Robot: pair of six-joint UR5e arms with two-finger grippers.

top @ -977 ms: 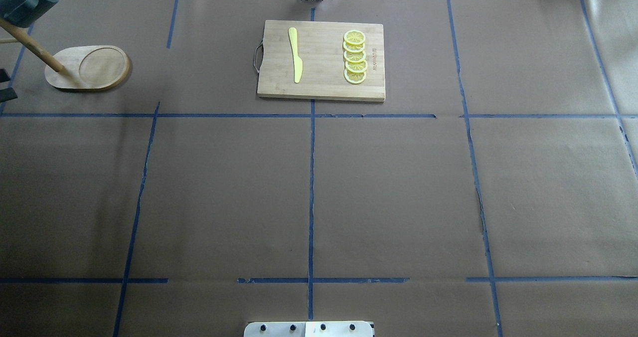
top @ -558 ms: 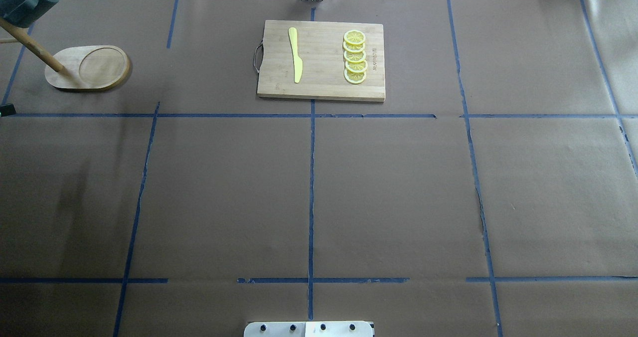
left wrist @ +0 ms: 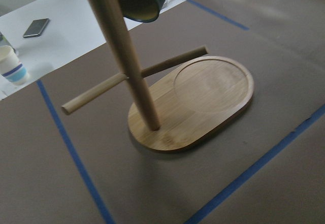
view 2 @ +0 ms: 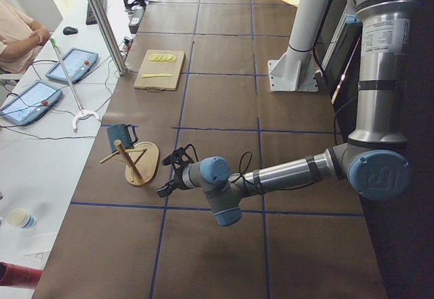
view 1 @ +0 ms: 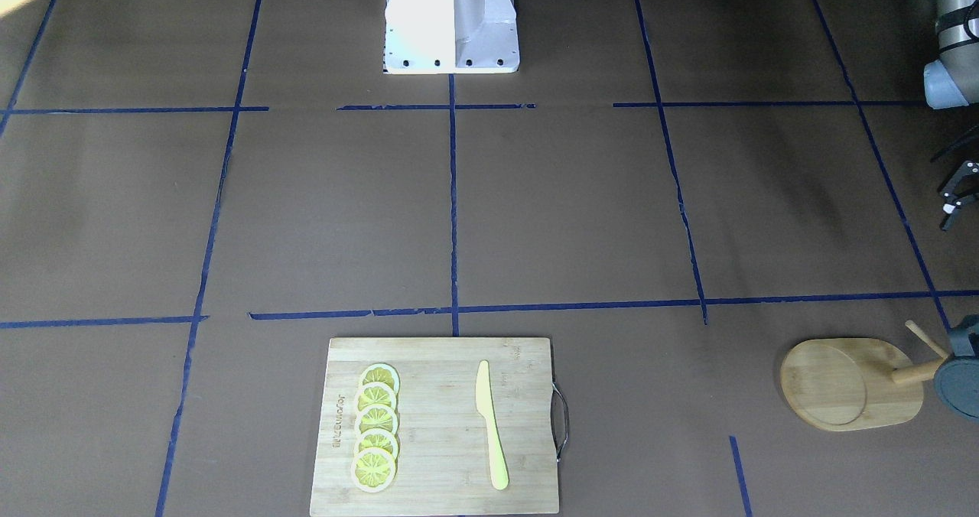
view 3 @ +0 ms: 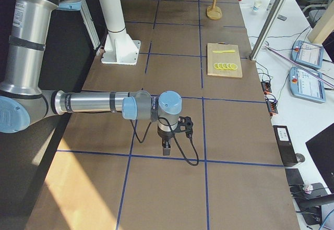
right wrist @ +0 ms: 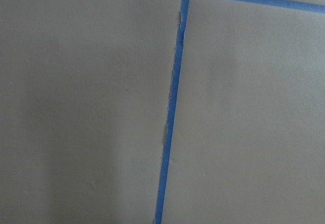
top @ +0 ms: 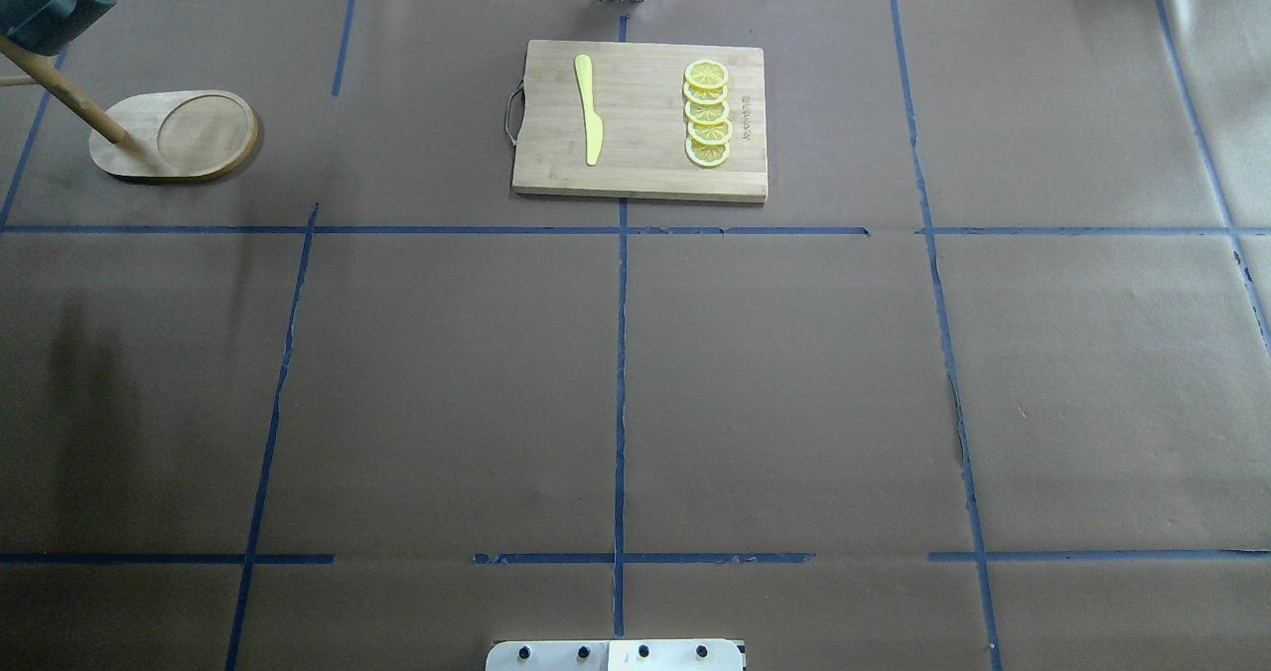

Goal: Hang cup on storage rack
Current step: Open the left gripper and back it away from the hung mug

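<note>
The dark blue-grey cup (top: 45,1) hangs by its handle on a peg of the light wooden storage rack (top: 179,135) at the table's far left. It also shows in the left wrist view (left wrist: 137,0), in the front view (view 1: 960,379) and in the left side view (view 2: 121,135). My left gripper (view 1: 951,207) is open and empty, a short way back from the rack (view 2: 139,163). The right gripper (view 3: 166,149) points down at bare table paper, far from the rack. It is open.
A rectangular wooden cutting board (top: 556,170) with a yellow knife (top: 589,110) and several lemon slices (top: 707,113) lies at the table's far middle. Blue tape lines cross the brown paper. The robot's white base (view 1: 451,20) stands at the near edge.
My left gripper's fingers, at the overhead view's left edge a second ago, have drawn back out of that view. The cup stays hanging on the rack.
</note>
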